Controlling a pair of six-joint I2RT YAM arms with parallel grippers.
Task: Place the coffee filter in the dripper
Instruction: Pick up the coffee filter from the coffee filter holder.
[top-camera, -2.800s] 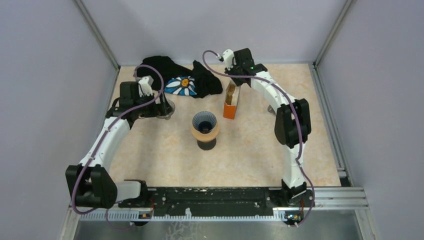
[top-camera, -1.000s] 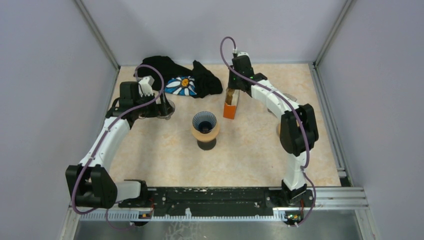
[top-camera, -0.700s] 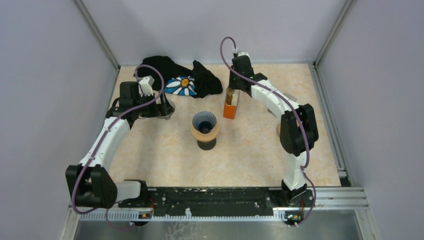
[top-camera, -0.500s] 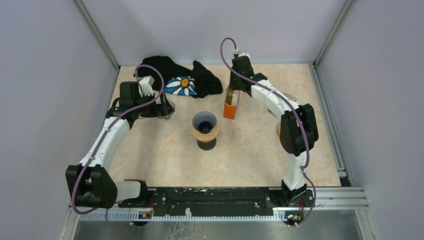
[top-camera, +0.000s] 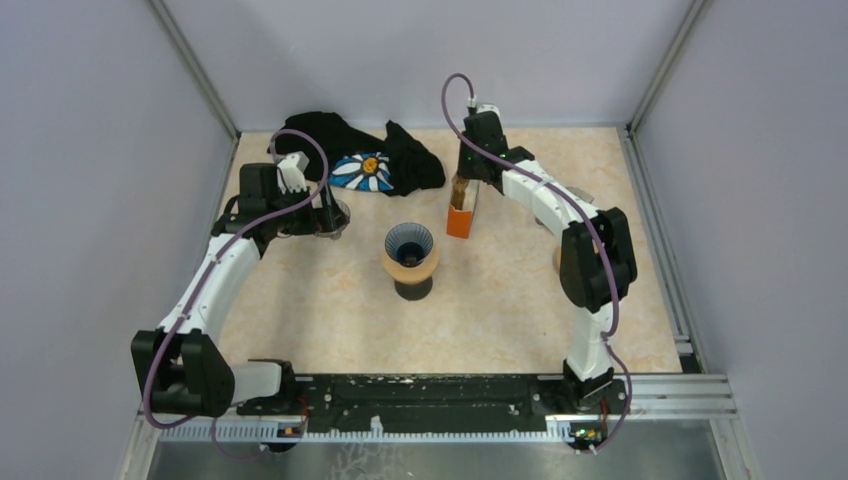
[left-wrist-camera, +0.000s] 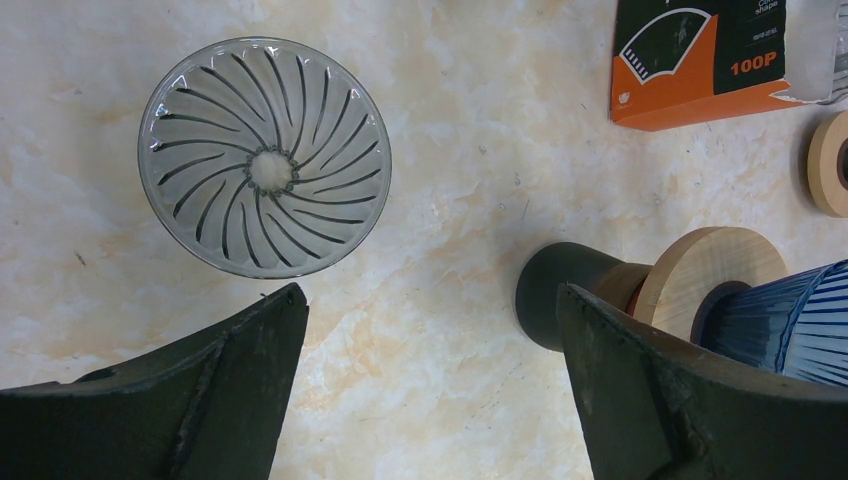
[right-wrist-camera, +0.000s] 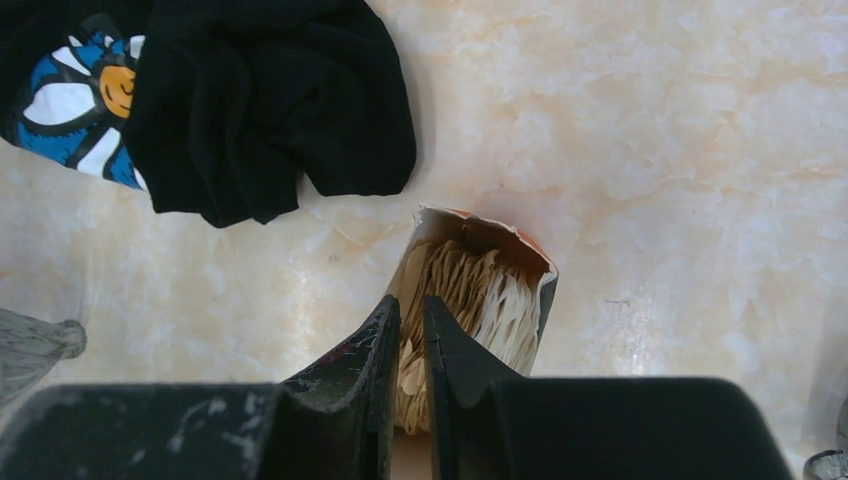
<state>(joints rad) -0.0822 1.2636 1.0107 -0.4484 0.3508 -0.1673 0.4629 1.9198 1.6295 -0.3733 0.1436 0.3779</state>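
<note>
An orange box (top-camera: 460, 217) of brown paper coffee filters (right-wrist-camera: 478, 290) stands open-topped right of centre. My right gripper (right-wrist-camera: 411, 318) points down into its left side, the jaws almost closed with nothing pinched between them; it also shows in the top view (top-camera: 462, 186). A blue ribbed dripper (top-camera: 409, 243) sits on a wooden collar and black base at the table's middle, also in the left wrist view (left-wrist-camera: 785, 320). A clear glass dripper (left-wrist-camera: 264, 157) lies at the left. My left gripper (left-wrist-camera: 430, 335) hangs open and empty beside it.
A black cloth with a daisy print (top-camera: 365, 160) lies at the back left, close behind the box (right-wrist-camera: 265, 100). A wooden ring (left-wrist-camera: 828, 165) lies right of the blue dripper. Grey walls and metal rails enclose the table on three sides.
My right gripper has turned and shifted a little at the box's open top. Over the last second it has moved only slightly. The left arm has not moved.
</note>
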